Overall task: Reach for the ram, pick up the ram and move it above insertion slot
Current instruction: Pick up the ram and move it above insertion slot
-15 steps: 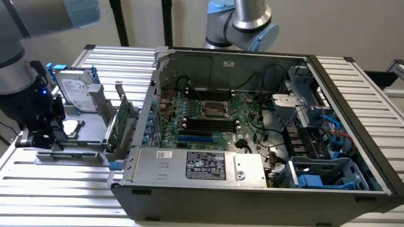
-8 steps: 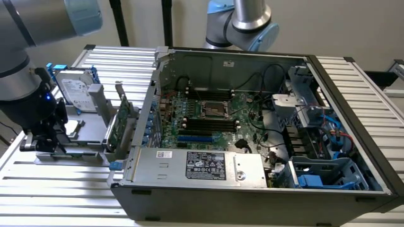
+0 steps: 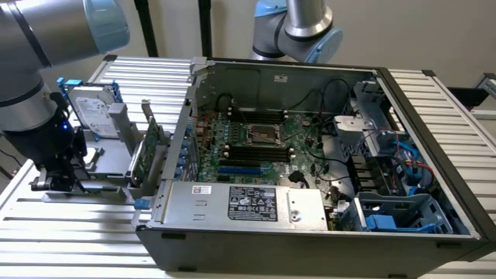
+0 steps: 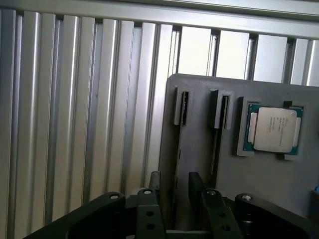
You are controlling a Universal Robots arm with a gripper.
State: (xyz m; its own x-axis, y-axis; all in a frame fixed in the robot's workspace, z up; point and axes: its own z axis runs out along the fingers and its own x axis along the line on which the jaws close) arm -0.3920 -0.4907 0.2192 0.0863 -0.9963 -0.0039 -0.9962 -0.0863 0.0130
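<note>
Around the gripper: we see the gripper (image 3: 56,181) low over the grey holder (image 3: 108,157), its fingers apart with a gap between them.
Exterior view's right of it: the upright hard drive (image 3: 92,111) and the upright expansion card (image 3: 147,152) stand close by, then the case wall (image 3: 184,125).
Beside the holder: we see bare slats of the slatted table (image 4: 75,124).
Inside the case: we find the memory slots (image 3: 256,154) open from above; black cables (image 3: 329,96), the power supply (image 3: 248,203) and the drive cage (image 3: 399,212) crowd the edges.
</note>
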